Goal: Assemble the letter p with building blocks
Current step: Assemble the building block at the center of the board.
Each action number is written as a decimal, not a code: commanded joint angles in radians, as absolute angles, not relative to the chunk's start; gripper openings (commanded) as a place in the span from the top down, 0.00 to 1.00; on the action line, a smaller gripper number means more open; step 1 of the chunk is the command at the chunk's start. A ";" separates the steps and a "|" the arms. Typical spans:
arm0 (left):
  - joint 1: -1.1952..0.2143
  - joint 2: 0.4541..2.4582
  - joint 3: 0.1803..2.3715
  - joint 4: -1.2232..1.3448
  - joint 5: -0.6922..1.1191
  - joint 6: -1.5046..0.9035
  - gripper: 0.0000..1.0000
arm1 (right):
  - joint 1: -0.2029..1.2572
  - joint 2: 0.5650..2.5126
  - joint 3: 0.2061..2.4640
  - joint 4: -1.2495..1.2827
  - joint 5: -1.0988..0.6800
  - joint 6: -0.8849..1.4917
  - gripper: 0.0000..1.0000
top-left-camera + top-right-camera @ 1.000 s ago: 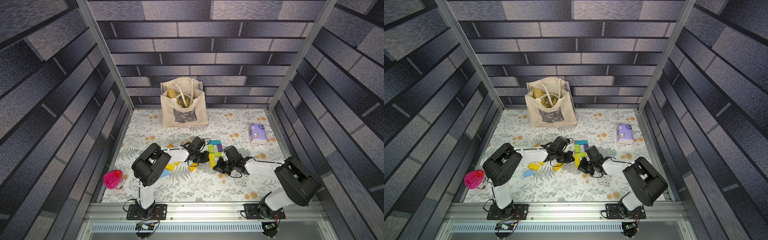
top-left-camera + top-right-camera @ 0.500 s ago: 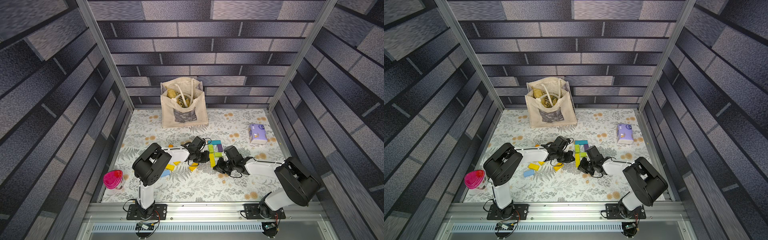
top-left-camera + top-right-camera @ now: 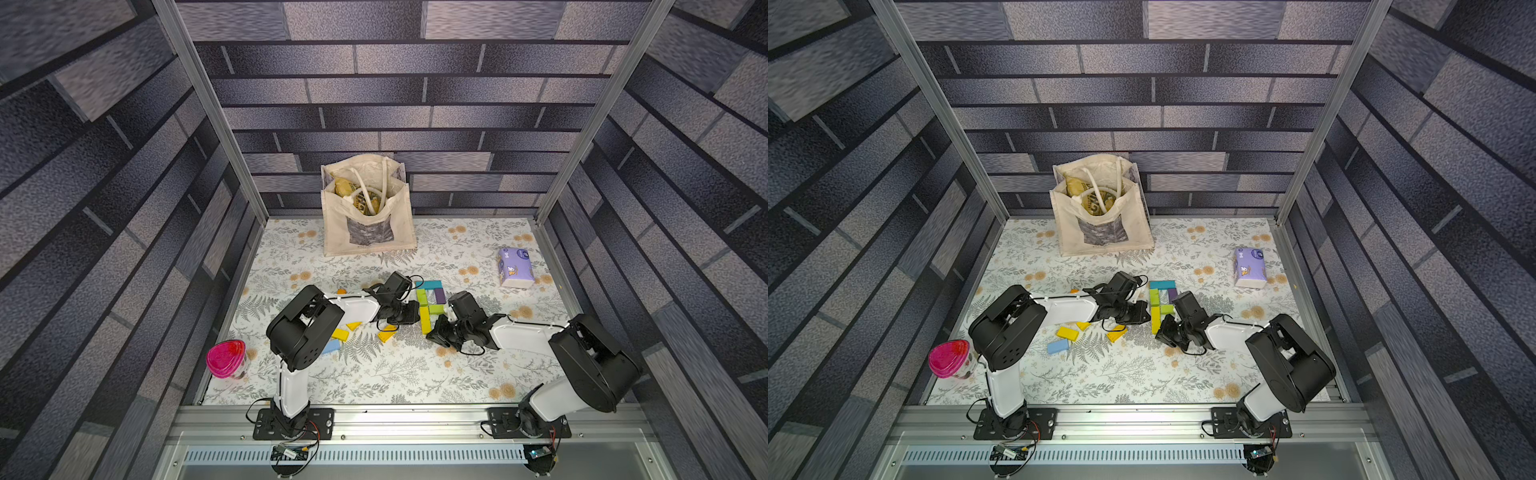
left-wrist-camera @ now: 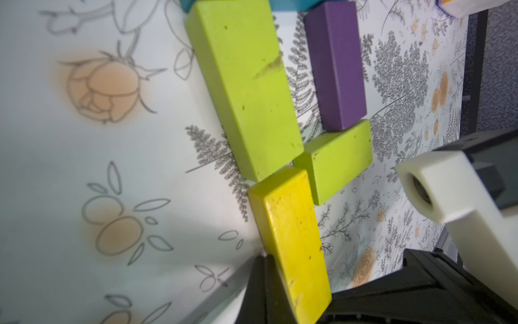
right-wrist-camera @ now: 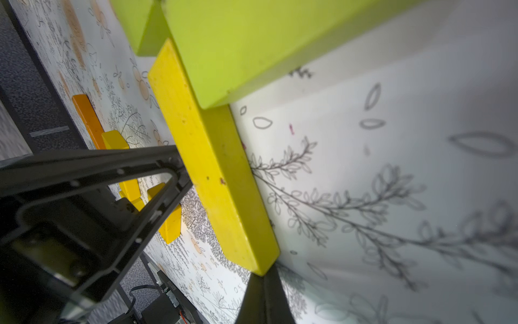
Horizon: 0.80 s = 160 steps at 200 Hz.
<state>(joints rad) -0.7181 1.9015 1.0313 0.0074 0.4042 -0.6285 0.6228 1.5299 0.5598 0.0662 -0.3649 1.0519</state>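
The building blocks lie flat in a p shape in both top views: a teal block (image 3: 430,285), a long lime block (image 3: 421,297), a purple block (image 3: 439,296), a short lime block (image 3: 435,308) and a long yellow block (image 3: 424,320) as the stem's lower part. My left gripper (image 4: 265,261) is shut and empty, its tips pressed against the long side of the yellow block (image 4: 291,241). My right gripper (image 5: 263,280) is shut and empty too, touching the near end corner of that yellow block (image 5: 215,168). From above the left gripper (image 3: 1147,316) and the right gripper (image 3: 1160,330) flank the stem.
Loose blocks lie left of the letter: a yellow one (image 3: 339,333), a yellow wedge (image 3: 353,325), an orange-yellow one (image 3: 386,333) and a light blue one (image 3: 330,347). A tote bag (image 3: 368,216) stands at the back, a purple tissue pack (image 3: 515,268) at right, a pink-lidded cup (image 3: 225,358) at left.
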 commanded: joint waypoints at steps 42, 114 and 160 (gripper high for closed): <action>-0.715 1.933 1.037 -0.048 0.387 -0.604 1.00 | 0.603 1.571 0.526 -0.057 -0.290 1.054 1.00; -0.712 1.939 1.042 -0.048 0.387 -0.606 1.00 | 0.600 1.583 0.532 -0.053 -0.293 1.052 1.00; -0.712 1.936 1.040 -0.050 0.384 -0.610 1.00 | 0.596 1.585 0.533 -0.052 -0.296 1.051 1.00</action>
<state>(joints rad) -0.7181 1.9068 1.0374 0.0074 0.4046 -0.6289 0.6106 1.5387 0.5655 0.0696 -0.3698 1.0515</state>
